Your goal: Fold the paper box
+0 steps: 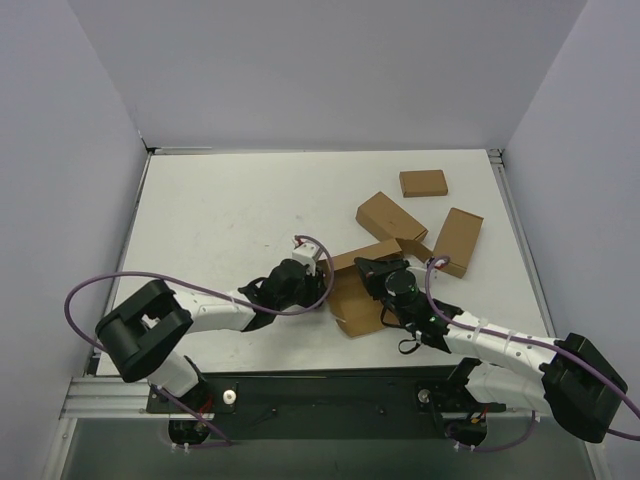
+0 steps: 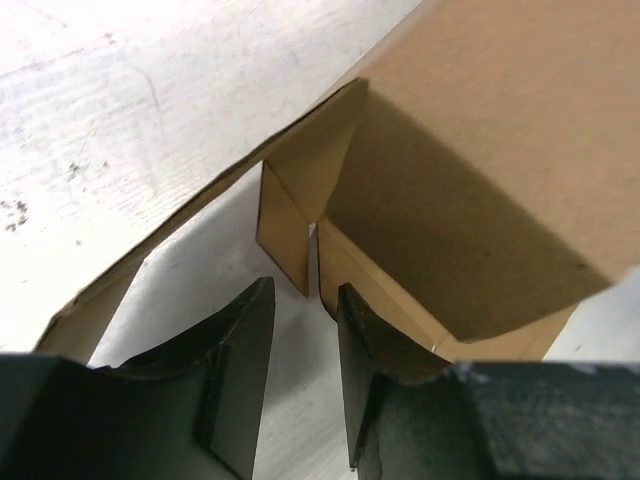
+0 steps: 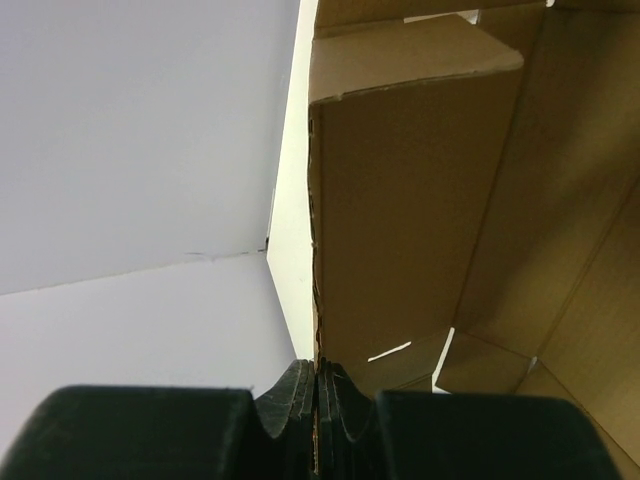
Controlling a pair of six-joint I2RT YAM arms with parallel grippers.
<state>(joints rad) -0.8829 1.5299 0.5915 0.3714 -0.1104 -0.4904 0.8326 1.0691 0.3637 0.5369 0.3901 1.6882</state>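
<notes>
Top view, box position: the paper box (image 1: 350,305) is lying partly raised on the table (image 1: 220,210), between the two grippers.
Top view, reach: the left gripper (image 1: 320,288) is meeting it from the left and the right gripper (image 1: 372,270) from the right; neither is clearly nearer.
Top view, other containers: three smaller boxes (image 1: 390,217) are sitting closed behind the right arm, contents hidden.
Left wrist, end effector: jaws are standing slightly apart, gripping nothing; a corner tab (image 2: 285,225) is facing the fingertips, just ahead.
Right wrist, end effector: jaws are pinching the near edge of an upright wall panel (image 3: 400,220), whose long axis is running straight away.
Right wrist, interior: only the box's own flaps are showing inside.
Coming move, judged: the left gripper is probably needing that tab.
</notes>
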